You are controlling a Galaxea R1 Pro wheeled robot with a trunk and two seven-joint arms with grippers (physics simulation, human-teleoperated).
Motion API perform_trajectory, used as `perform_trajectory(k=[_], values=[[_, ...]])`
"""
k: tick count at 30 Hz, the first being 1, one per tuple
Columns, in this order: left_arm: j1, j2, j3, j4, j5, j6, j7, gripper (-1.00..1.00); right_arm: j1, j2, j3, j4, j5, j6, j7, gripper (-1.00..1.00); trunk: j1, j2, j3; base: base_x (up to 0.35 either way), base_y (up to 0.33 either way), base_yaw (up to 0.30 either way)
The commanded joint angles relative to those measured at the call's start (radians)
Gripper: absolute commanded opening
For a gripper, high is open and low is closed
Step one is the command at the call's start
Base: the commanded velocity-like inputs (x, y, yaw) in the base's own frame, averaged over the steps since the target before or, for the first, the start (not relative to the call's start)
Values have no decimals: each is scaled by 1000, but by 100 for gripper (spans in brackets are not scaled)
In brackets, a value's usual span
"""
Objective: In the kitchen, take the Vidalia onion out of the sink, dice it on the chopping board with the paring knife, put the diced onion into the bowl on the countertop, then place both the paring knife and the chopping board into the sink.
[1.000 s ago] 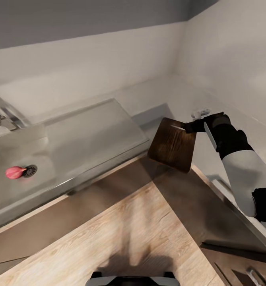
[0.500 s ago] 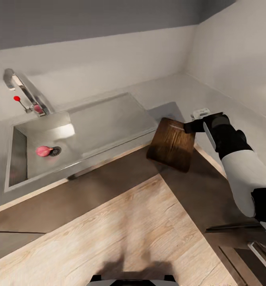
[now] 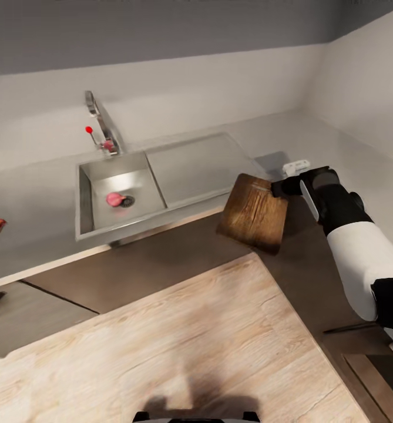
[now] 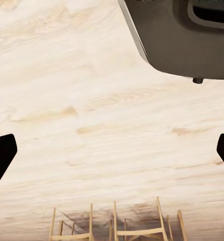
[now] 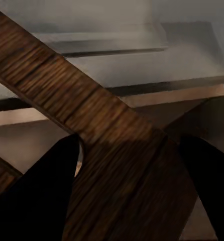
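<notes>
The right claw [image 3: 281, 187] grips one edge of the wooden chopping board [image 3: 252, 212], holding it tilted in the air beside the grey bench [image 3: 37, 194]. A pink onion [image 3: 114, 199] lies by the drain inside the sink [image 3: 152, 188]. The left claw's fingers [image 4: 0, 155] are spread apart above wooden floor [image 4: 92, 115].

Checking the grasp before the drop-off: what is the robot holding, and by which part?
The right claw holds the chopping board by its edge at one end, above the floor. The left claw is open, holding nothing.
</notes>
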Motion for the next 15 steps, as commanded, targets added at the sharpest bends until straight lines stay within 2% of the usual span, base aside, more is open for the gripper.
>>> perform_trajectory(k=[1, 8, 15], values=[[0, 0, 1, -1, 7, -1, 0, 100, -1, -1, 3, -1, 8, 4, 8, -100, 0, -2, 0, -261, 202, 162], [1, 0, 1, -2, 7, -1, 0, 100, -1, -1, 2, -2, 8, 4, 8, -100, 0, -2, 11, -238, 204, 107], [1, 0, 1, -4, 7, -1, 0, 100, -1, -1, 1, -72, 6, 9, 8, -100, 0, -2, 22, -185, 209, 67]])
